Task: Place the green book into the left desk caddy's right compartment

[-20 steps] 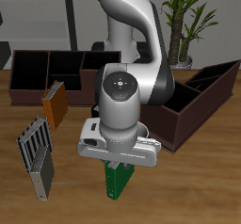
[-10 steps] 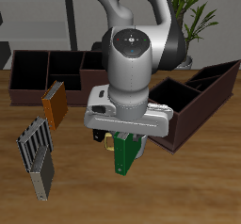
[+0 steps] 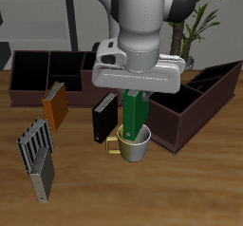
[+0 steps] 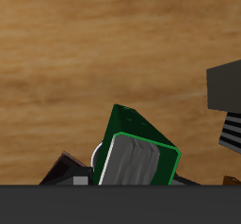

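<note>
The gripper [image 3: 136, 89] is clamped on the green book [image 3: 137, 116], holding it upright in the air above the mug [image 3: 134, 144] (the right desk caddy stands just beside).

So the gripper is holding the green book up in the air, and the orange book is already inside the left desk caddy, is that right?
Not quite. The gripper does hold the green book lifted above the mug, but the orange book is not in the left desk caddy. The exterior view shows it standing on the table in front of that caddy.
</note>
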Available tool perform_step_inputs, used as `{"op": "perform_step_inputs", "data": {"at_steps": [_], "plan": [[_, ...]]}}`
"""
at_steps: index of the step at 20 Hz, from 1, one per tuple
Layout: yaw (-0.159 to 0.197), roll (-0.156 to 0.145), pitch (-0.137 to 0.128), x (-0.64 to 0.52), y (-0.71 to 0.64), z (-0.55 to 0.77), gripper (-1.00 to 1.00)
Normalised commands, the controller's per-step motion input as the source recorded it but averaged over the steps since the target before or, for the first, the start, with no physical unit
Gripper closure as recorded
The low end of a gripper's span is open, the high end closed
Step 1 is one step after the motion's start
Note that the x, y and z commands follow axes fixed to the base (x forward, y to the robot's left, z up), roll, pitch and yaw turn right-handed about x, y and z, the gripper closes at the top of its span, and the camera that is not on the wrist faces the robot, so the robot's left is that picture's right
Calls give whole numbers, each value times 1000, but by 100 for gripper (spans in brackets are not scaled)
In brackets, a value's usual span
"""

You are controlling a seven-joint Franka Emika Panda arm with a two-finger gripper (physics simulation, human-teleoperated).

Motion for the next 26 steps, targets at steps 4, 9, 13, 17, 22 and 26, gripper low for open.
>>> {"op": "perform_step_inputs", "data": {"at_steps": [4,9,13,17,22,26], "plan": [[4,27,2,-324,127,514,100],[28,1,-25,-504,116,469,100],[-11,-33,-47,-477,4,392,100],[21,-34,-10,-502,125,283,100],[-4,-34,-7,-329,75,150,100],[16,18,9,-314,400,85,100]]}}
